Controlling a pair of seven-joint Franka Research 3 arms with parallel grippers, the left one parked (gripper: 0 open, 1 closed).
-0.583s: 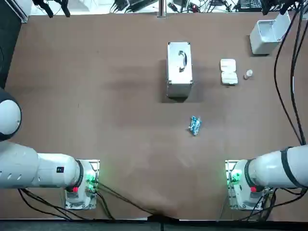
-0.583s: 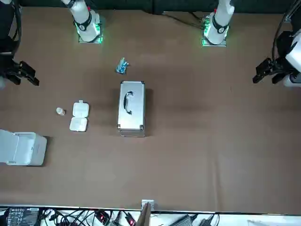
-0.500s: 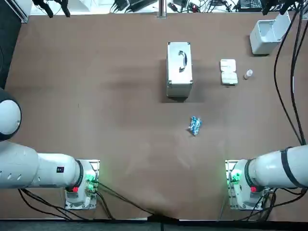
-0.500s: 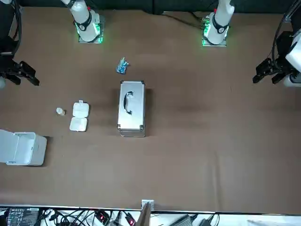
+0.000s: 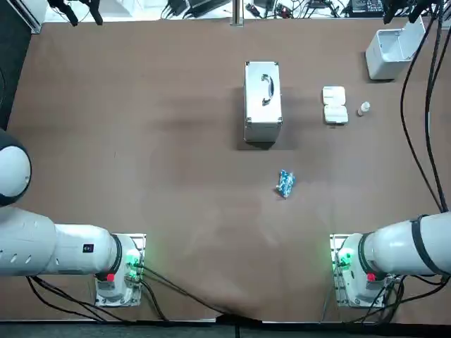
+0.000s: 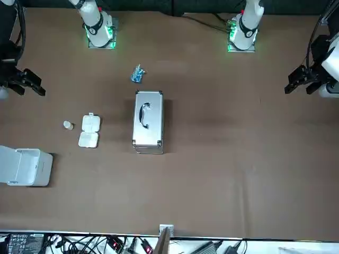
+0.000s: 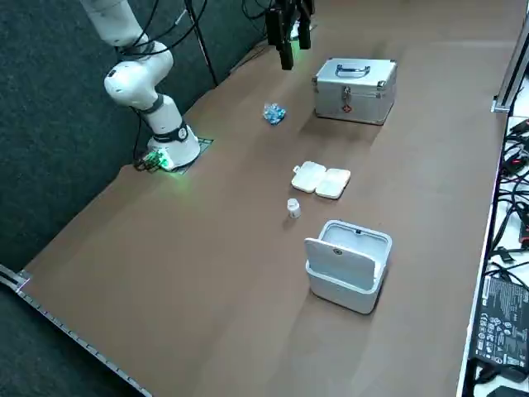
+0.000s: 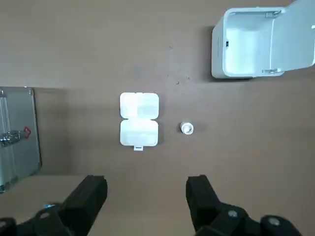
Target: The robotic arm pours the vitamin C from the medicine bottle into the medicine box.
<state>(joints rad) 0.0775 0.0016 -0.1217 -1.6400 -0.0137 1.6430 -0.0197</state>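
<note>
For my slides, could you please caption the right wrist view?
Open right gripper hovers above the open medicine box, small medicine bottle beside it.

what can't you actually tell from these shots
- medicine bottle: too small in every view to tell if it is capped or holds tablets.
- medicine box: lies open, but its compartments are too small to check for contents.
- metal case: cut off by the wrist view's edge; its shut lid hides the inside.
- right end effector: open above the table; its height cannot be judged.
</note>
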